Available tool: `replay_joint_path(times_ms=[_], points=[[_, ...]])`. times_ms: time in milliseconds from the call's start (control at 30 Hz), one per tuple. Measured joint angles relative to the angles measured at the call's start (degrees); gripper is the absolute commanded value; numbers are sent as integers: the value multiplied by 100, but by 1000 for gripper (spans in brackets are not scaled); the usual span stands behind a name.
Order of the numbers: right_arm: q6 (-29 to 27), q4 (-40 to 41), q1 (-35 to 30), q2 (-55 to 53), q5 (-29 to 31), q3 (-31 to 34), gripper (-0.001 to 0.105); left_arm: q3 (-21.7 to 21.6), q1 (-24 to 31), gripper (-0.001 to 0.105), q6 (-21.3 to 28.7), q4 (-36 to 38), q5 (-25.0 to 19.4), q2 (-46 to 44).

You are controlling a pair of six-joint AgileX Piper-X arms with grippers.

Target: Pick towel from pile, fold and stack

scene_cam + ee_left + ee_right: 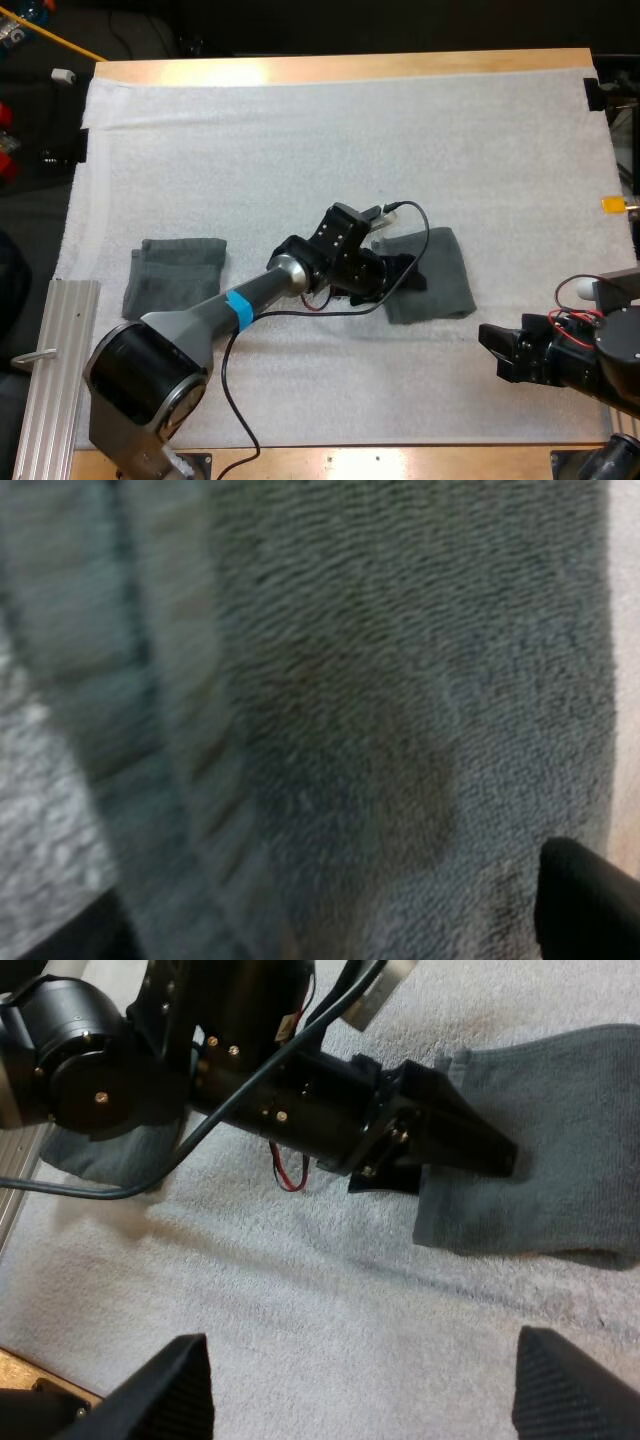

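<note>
A folded dark grey-green towel (440, 275) lies flat on the white mat (330, 130), right of centre. My left gripper (405, 275) is low over that towel's left edge, its fingers (585, 905) apart, with the towel's cloth (380, 710) spread between them. From the right wrist view, one left finger (470, 1145) rests on top of the towel (560, 1150) and the other sits at its edge. A second folded towel (175, 275) lies at the mat's left. My right gripper (500, 350) stands open over bare mat, near the front right, its fingertips (175, 1385) wide apart.
A ribbed metal rail (50, 370) lies along the mat's front left. The wooden table edge (340, 68) runs along the far side. Bare mat stretches across the back half and between the two towels.
</note>
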Motion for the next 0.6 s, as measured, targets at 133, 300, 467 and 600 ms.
replay_joint_path(times_ms=[133, 300, 467, 600], points=[[0, 0, 0, 0, 0, 0, 62, -20, 1, 65, -12, 14, 0, 16], [0, 0, 0, 0, 0, 0, 62, -20, -3, 32, -12, 20, -21, 16], [0, 0, 0, 0, 0, 0, 62, -20, -3, 0, 51, 20, -21, 16], [0, 0, 0, 0, 0, 0, 62, -20, 5, 0, 479, 40, 29, 6]])
